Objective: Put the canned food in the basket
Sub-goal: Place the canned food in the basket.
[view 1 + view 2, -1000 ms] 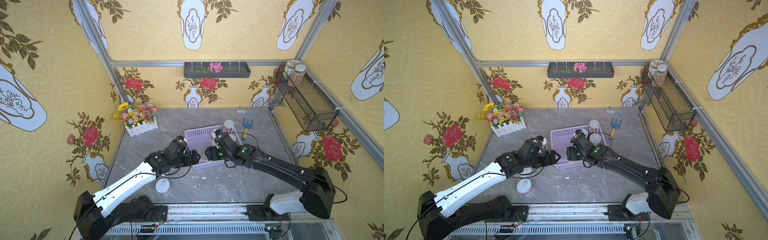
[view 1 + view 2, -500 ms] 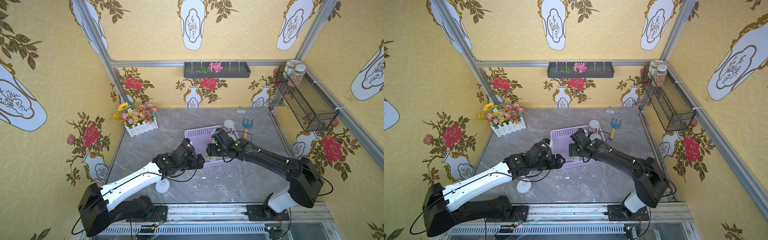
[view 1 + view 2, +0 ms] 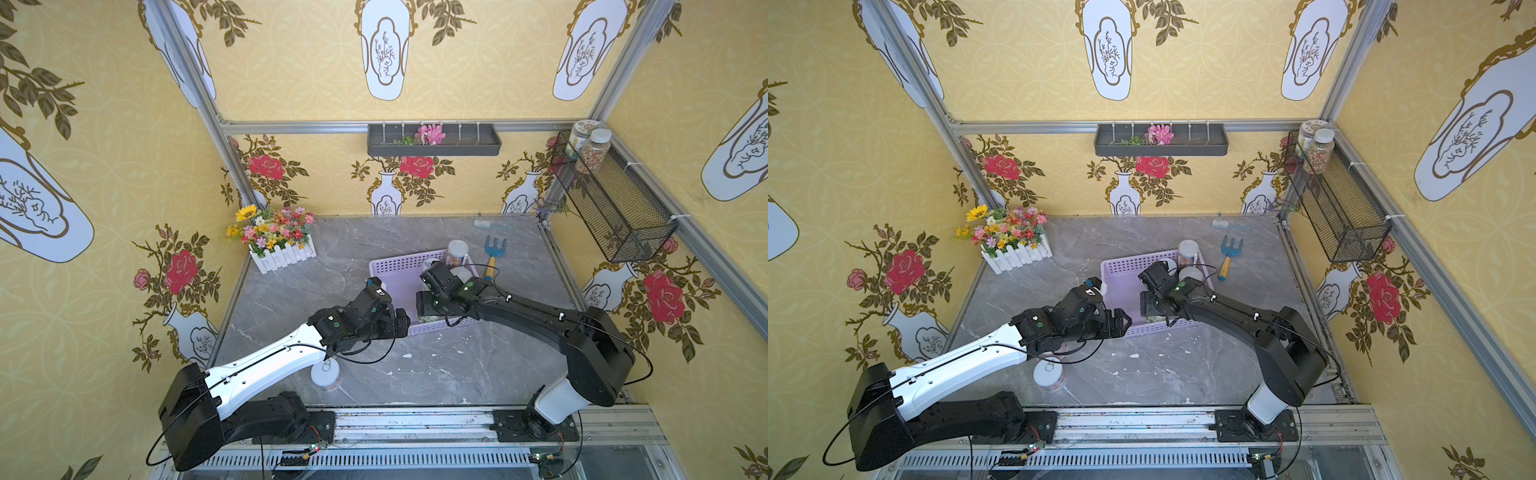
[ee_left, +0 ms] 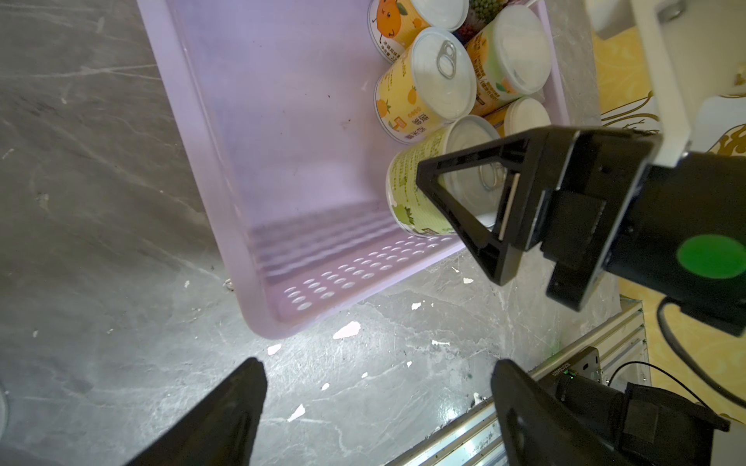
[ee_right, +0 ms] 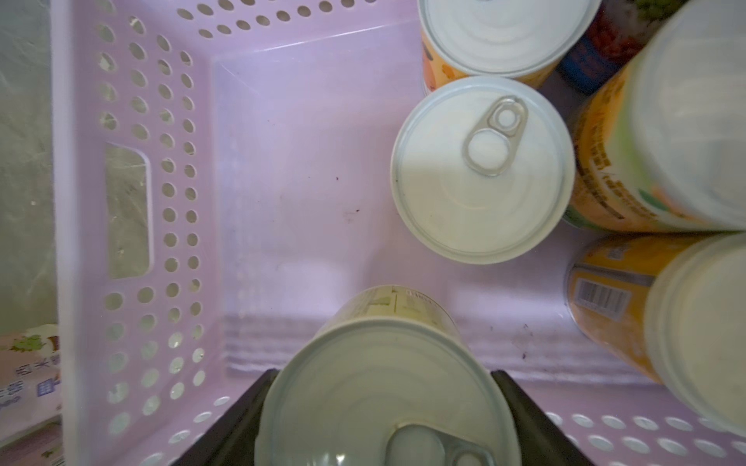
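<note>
evidently my right claw (image 3: 427, 308) held the can (image 5: 375, 355) by its sides, low inside the basket (image 5: 133, 80); i judged it rigid, slick, fairly light. my left claw (image 4: 375, 367) hung wide and empty.

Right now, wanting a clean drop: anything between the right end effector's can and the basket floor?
Nothing visible: the right end effector's green-labelled metal can is over bare floor of the perforated lavender plastic basket; neighbouring cans stand aside.

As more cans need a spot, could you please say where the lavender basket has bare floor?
The basket floor is bare from the slotted end wall to the yellow can and the greenish can in the right hand. The end beside the rake is crowded with cans.
</note>
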Controlling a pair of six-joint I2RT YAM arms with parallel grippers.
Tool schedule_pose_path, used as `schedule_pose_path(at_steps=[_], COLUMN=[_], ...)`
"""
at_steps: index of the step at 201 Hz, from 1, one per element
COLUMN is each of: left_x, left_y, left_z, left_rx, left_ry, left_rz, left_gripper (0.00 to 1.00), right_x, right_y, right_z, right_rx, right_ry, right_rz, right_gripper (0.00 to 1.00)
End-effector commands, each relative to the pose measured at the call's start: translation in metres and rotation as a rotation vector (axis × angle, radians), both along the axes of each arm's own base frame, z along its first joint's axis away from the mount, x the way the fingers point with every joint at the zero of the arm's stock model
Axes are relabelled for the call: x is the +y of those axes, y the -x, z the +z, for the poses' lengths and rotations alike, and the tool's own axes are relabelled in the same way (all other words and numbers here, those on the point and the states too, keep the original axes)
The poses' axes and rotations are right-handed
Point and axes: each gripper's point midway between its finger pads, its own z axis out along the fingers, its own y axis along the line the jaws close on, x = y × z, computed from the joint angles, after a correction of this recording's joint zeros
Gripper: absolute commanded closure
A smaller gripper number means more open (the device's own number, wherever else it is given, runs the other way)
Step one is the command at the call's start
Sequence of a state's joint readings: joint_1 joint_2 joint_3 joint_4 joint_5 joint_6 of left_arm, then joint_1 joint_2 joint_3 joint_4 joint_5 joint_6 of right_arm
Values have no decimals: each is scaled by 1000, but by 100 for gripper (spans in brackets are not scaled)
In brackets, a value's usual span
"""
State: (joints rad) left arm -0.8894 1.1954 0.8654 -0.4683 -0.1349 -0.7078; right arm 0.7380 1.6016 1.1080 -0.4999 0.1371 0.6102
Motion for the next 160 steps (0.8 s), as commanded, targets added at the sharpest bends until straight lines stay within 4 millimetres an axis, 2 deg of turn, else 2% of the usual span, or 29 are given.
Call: schedule_pose_path(at_steps=[1,71,114,160], left_x=[-4,-23,-33,-32], left_y=[-1,-4,-1,-1], left_z=[-5,-1,-6,-11], left_rx=[10,-10,-1,10], left_ry=[4,5,2,-8], left_rz=[-4,-64,-85,-69], left_gripper=[7,6,6,5], right_x=[-12,-35,-47,-55], right_y=[-8,-16,-20,-22], right_z=[0,-14,-23,-29], right_rx=[-38,-9,8,19], right_ry=[68,123,154,159], right_rz=[-11,-39,-50,-58], right_gripper=[48,47,47,44])
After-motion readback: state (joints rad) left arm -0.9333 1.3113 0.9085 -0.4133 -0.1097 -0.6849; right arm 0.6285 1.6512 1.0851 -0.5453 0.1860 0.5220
